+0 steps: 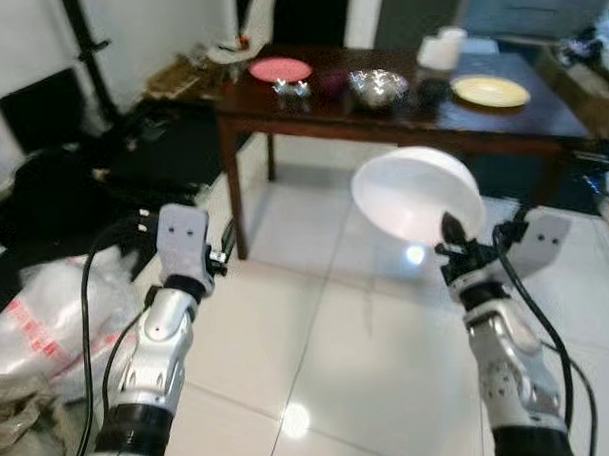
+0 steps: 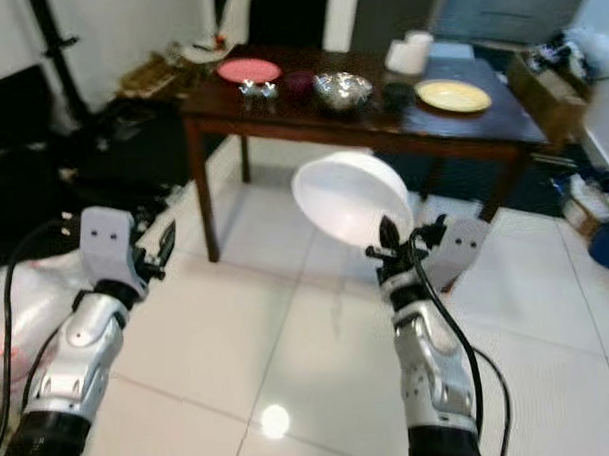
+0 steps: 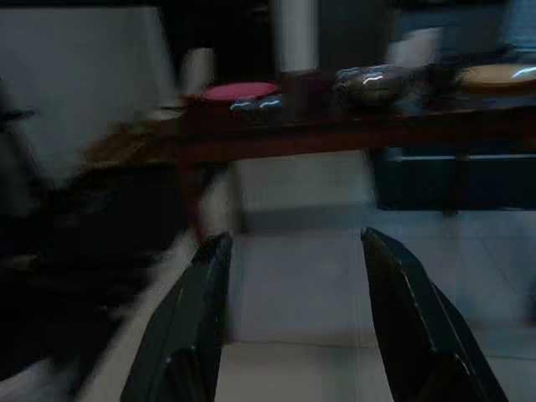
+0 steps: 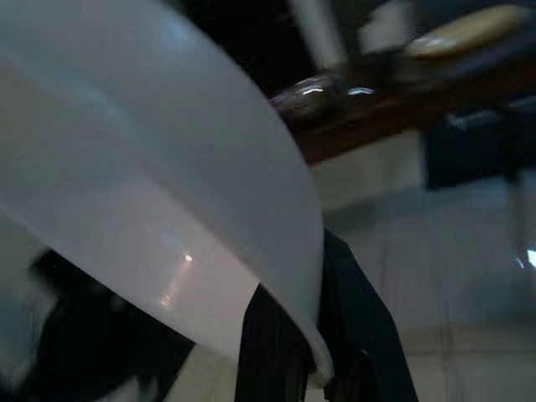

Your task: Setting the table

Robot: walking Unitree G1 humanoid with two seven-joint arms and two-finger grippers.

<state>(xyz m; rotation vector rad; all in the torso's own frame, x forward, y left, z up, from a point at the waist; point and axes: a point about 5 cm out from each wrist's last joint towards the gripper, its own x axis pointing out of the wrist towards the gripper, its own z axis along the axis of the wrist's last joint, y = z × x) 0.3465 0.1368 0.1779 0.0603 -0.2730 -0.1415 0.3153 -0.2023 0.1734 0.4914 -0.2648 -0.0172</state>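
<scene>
Across the top of the frame stands the dark wooden table, already carrying a pink plate, a silver bowl, a yellow plate and a white roll. Below it stretches pale tiled floor, with crumpled plastic bags at lower left.

Right of centre, the white bowl hangs tilted over the floor, well short of the table. The right gripper pinches only its lower rim, fingers closed on the thin edge. That narrow hold looks risky: a jolt while walking could lever the bowl loose, or its far rim could strike the table edge on approach.

At lower left the left gripper holds nothing, its fingers spread wide.
</scene>
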